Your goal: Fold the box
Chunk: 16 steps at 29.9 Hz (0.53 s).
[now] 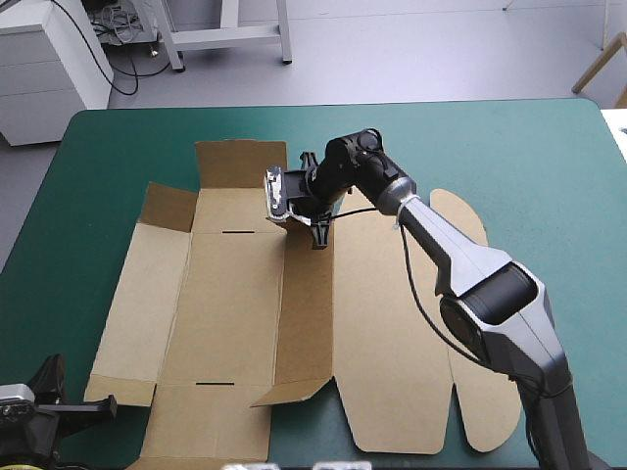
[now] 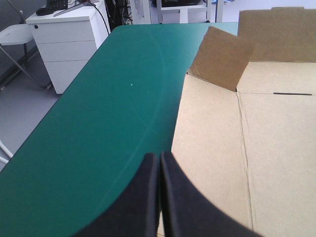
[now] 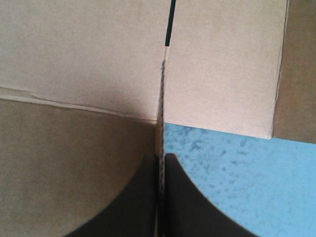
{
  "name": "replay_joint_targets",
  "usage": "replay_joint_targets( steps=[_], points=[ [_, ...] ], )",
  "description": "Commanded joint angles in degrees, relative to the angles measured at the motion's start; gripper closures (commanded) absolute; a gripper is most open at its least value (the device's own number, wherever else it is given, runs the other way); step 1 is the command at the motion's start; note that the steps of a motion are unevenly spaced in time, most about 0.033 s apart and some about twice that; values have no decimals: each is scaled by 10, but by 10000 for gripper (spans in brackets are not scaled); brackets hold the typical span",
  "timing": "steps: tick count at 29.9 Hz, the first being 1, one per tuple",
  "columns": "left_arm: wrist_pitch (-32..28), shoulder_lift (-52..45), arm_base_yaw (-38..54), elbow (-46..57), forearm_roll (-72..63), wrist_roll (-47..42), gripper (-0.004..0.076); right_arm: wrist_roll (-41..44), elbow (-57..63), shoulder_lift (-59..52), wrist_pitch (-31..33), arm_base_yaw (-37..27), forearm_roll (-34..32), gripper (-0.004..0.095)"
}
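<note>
Nearest me, at the table's near left corner, the left gripper [image 2: 159, 157] has its black fingers pressed together into one point. It holds nothing, and its tip sits just beside the near left edge of the brown box [image 1: 235, 294]. That box lies opened out on the teal-green cover [image 1: 509, 147], mostly flat, across the middle and left of the table. The cover shows bare along the far side and the left edge.

One long wall [image 1: 306, 313] down the box's middle stands raised. Farther on, the right gripper [image 3: 160, 157] is clamped on the far end of that wall, the board's edge pinched between its fingers.

At the box's far left, a small corner flap [image 2: 219, 57] and a wider flap [image 1: 240, 162] tilt upward.

Beyond the table's far left corner I see a white drawer cabinet [image 1: 44, 69] on grey floor [image 1: 411, 49].
</note>
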Motion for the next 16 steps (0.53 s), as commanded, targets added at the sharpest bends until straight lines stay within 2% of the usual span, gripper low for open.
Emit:
replay_joint_targets(
  steps=[1,3,5,7,10,12,14,16],
  points=[
    [-45,-6,-1,-12,9,-4,734,-24,-16,-28,-19,-1,7,910],
    [-45,-6,-1,-12,9,-4,734,-24,-16,-25,-19,-1,7,857],
    [-45,-6,-1,-12,9,-4,734,-24,-16,-25,-19,-1,8,755],
    [-45,-6,-1,-12,9,-4,734,-15,-19,-25,-19,-1,9,578],
    [-45,-6,-1,-12,9,-4,734,22,-34,-28,-19,-1,10,256],
    [-45,-6,-1,-12,9,-4,734,51,-48,-35,-11,-1,10,123],
    [-45,-6,-1,-12,9,-4,734,75,-68,-44,14,-1,8,68],
    [-45,-6,-1,-12,9,-4,734,94,-95,-59,49,-1,6,71]
  ],
)
